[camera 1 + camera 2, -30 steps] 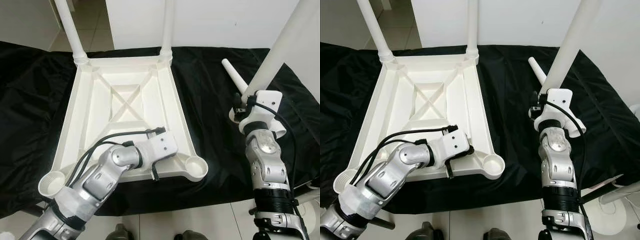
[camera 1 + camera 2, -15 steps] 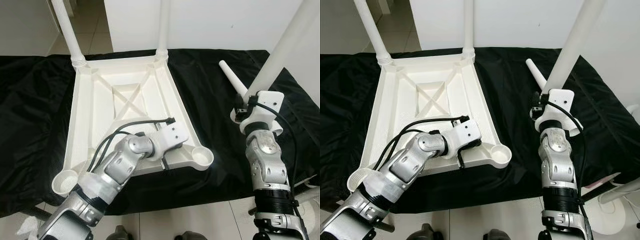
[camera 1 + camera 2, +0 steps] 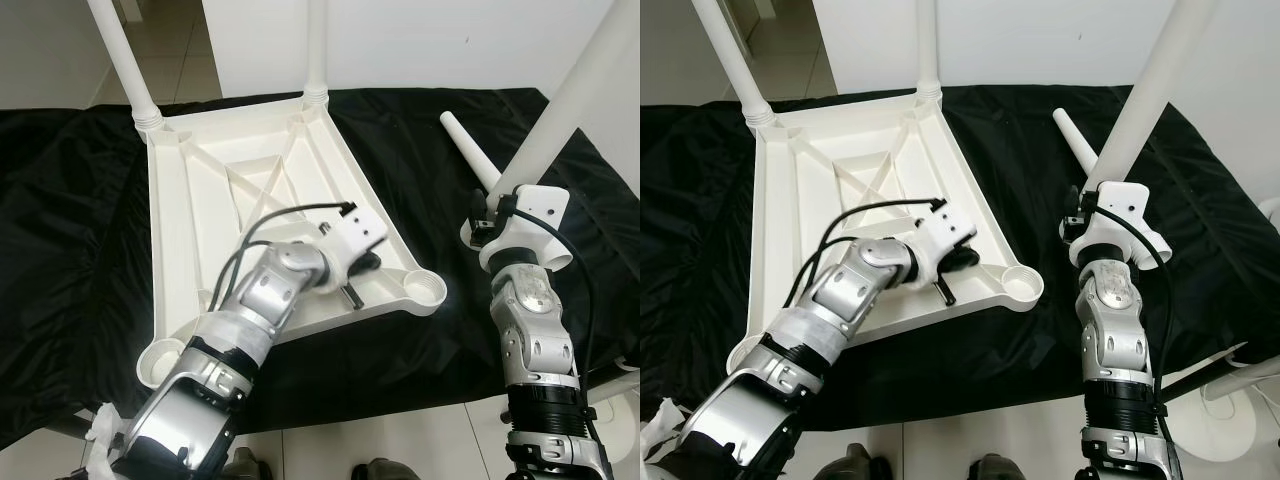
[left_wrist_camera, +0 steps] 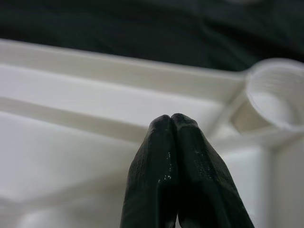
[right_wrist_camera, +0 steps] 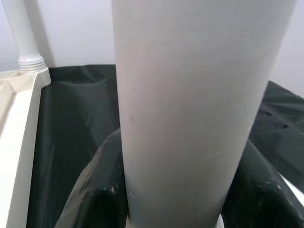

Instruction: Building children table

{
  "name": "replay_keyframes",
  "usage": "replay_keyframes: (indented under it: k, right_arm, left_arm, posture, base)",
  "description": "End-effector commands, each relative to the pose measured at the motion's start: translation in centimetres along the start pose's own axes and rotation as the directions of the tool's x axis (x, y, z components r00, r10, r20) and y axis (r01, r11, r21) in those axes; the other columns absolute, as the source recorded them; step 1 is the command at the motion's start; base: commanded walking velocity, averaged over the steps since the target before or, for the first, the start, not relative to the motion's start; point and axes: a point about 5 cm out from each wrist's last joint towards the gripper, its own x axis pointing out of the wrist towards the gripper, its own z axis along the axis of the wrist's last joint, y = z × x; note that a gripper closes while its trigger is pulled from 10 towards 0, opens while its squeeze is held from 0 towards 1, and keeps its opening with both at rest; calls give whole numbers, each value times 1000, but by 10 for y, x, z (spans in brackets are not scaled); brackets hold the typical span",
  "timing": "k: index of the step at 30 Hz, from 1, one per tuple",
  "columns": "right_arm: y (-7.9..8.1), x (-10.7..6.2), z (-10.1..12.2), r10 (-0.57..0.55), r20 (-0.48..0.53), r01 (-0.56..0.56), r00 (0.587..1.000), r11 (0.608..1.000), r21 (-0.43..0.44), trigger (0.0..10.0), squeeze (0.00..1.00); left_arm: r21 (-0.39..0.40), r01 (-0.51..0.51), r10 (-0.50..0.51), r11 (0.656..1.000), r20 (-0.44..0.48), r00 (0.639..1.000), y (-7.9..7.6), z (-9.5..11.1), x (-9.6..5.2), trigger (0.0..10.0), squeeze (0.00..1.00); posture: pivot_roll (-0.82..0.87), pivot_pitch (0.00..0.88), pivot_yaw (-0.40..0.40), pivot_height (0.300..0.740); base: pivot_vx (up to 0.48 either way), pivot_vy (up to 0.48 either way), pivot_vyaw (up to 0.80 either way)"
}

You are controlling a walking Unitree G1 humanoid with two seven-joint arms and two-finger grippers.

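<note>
No text, label, brand, number or sign can be read anywhere in these pictures (the white plastic parts and the black cloth are plain). The silver arms and their white wrist housings carry no legible marking either.

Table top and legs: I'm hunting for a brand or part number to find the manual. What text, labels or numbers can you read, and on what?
None readable: the upturned white table top, the leg held by the right gripper, and the loose leg on the black cloth show no print, label or number.
</note>
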Motion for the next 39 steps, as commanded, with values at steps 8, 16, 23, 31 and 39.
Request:
replay_keyframes:
  k: [8,16,23,31,39]
  right_arm:
    - [12,-4,2,44,11,-44,999,999,32,10000,0]
    - [17,-5,2,76,14,-76,997,997,34,10000,0]
    - [15,-3,2,89,11,-89,996,996,21,10000,0]
    - [15,-1,3,99,10,-99,995,995,11,10000,0]
    - [13,-1,4,105,12,-105,994,994,-3,10000,0]
  left_arm:
    - [-69,-307,314,949,269,910,23,34,-37,10000,0]
    - [90,-50,15,995,355,935,-2,29,-75,10000,0]
    - [173,151,-185,973,201,962,-26,0,-88,10000,0]
    - [211,191,-215,959,97,972,-35,-18,-87,10000,0]
    - [230,106,-78,967,-129,989,-35,-55,-68,10000,0]
  posture:
    - [-113,90,52,740]
    - [-98,84,33,740]
    - [-91,82,16,740]
    - [-93,82,7,740]
    - [-96,83,5,740]
  base:
    - [0,0,0]
    - [0,0,0]
    - [0,0,0]
    - [0,0,0]
    - [0,0,0]
